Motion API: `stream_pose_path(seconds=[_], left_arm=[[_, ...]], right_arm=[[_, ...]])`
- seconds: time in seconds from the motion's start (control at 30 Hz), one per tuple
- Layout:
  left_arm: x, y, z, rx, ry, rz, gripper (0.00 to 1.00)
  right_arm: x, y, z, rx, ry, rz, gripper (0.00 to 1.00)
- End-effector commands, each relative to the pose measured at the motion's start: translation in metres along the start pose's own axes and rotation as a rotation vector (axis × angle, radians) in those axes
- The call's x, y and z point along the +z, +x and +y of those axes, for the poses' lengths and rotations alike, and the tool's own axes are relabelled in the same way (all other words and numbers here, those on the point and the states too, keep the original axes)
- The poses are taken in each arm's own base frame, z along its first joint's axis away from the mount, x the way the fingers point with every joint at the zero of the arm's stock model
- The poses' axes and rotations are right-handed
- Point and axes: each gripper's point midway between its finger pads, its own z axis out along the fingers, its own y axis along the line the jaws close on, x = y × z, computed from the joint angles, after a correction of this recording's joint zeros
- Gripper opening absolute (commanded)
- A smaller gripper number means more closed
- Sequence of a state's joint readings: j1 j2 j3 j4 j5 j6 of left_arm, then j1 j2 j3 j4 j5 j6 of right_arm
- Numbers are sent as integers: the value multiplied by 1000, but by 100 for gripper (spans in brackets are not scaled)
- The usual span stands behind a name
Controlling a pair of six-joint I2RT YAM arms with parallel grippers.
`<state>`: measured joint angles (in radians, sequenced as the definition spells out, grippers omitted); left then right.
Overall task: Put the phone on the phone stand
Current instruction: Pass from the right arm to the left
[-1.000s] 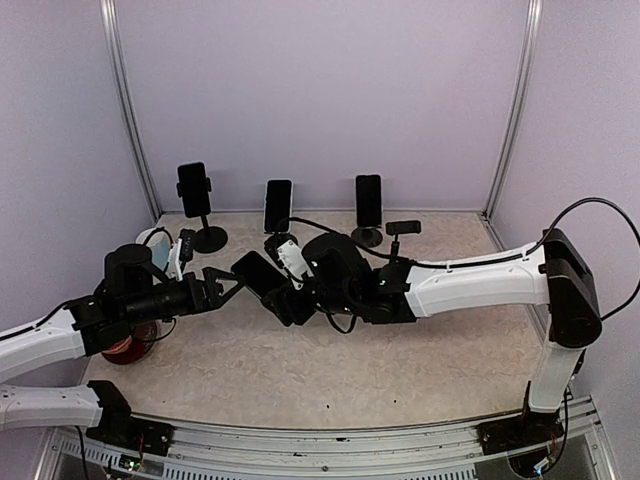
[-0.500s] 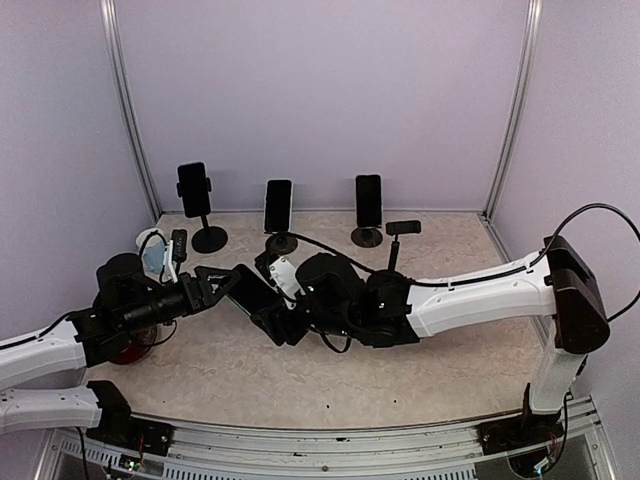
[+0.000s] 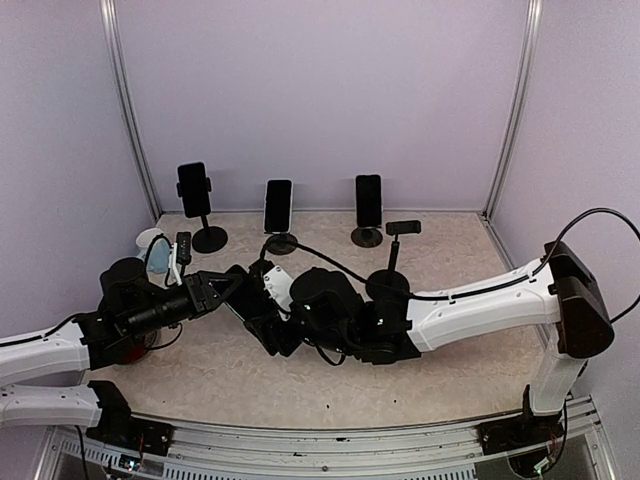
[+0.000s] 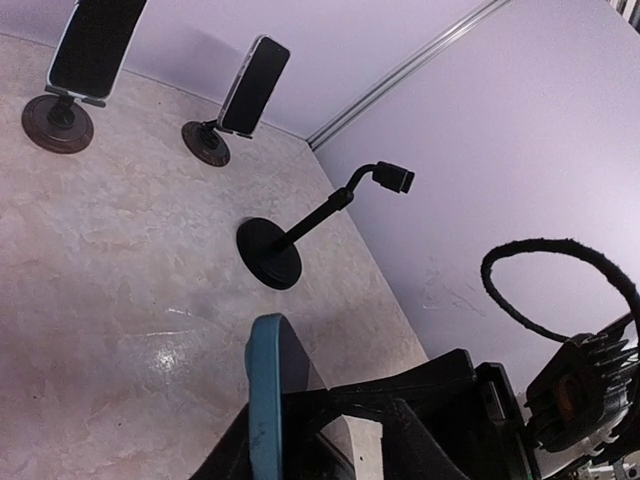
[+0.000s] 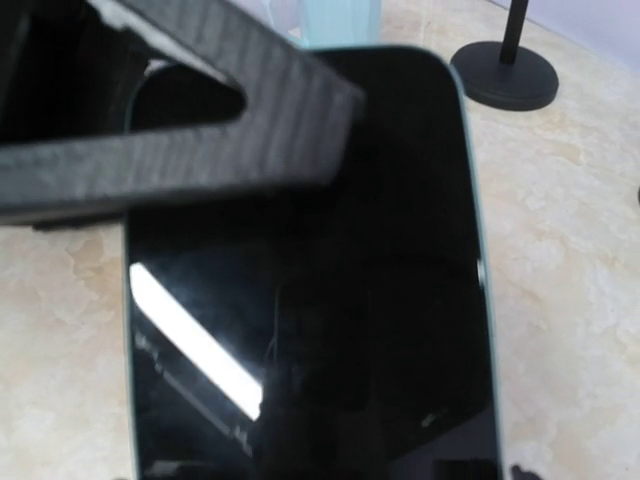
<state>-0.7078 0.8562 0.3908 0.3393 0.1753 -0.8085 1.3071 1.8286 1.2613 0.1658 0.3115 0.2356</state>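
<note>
A phone (image 3: pixel 247 298) with a black screen and a teal case (image 4: pixel 264 400) hangs low over the table at centre left, and my right gripper (image 3: pixel 268 318) is shut on its near end. The screen fills the right wrist view (image 5: pixel 320 300), hiding that gripper's fingers. My left gripper (image 3: pixel 228 287) straddles the phone's far end. One of its fingers (image 5: pixel 200 150) lies across the screen. In the left wrist view a sliver of table still shows between the phone and the other finger (image 4: pixel 400 425). The empty phone stand (image 3: pixel 390 270) (image 4: pixel 300 235) stands behind my right arm.
Three stands with phones line the back wall: left (image 3: pixel 195 190), middle (image 3: pixel 278 205), right (image 3: pixel 368 200). A white cup (image 3: pixel 150 242) sits at the left, and a red object (image 3: pixel 125 350) lies under my left arm. A black cable (image 3: pixel 320 250) loops over my right arm.
My right arm has shifted a little, carrying the phone with it. My left gripper's jaws have narrowed around the phone's far end.
</note>
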Motion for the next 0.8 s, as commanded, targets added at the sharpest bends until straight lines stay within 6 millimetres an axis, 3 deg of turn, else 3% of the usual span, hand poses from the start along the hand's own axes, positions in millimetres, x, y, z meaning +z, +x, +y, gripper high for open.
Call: stream_pose_path(seconds=[0.0,0.4,0.6,0.77], left_arm=[[-4,-9,-18,7,60,-33,31],[-11,-16,-29,8,94,-56,8],[-14,-19,-37,12,117,-64,3],[-19,-22,-42,18,129,-78,0]], right_arm=[[-15,-37,0,15,28,-123,56],[-7,-29,0,-35,95,-120,63],[-5,-31,1,-46,101,-127,68],[-4,-34,4,-52,85,-120,85]])
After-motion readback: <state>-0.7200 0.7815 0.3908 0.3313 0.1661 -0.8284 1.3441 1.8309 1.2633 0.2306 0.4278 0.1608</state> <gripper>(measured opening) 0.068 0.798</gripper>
